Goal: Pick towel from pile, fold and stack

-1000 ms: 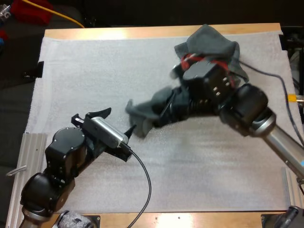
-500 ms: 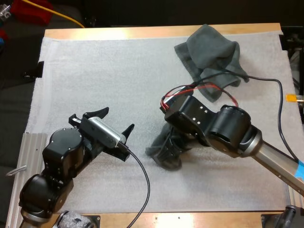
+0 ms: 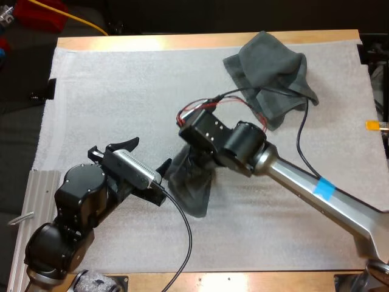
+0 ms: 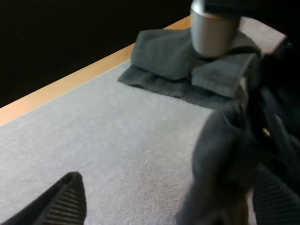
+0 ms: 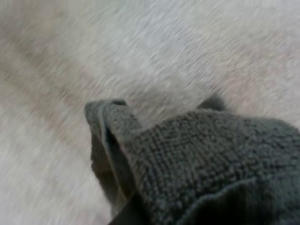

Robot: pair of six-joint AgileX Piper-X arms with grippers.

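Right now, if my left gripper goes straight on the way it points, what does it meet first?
Probably the held towel, hanging just ahead of the left gripper, whose jaws stand open, nearer its right finger. Depth is unclear; the crumpled towel pile lies well beyond.

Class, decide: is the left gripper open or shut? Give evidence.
Open: the left gripper has its fingers wide apart in the left wrist view, pressing on nothing; the towel hangs near one.

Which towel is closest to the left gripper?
The held towel, hanging from the right gripper beside the left gripper; the crumpled towel lies at the mat's far edge.
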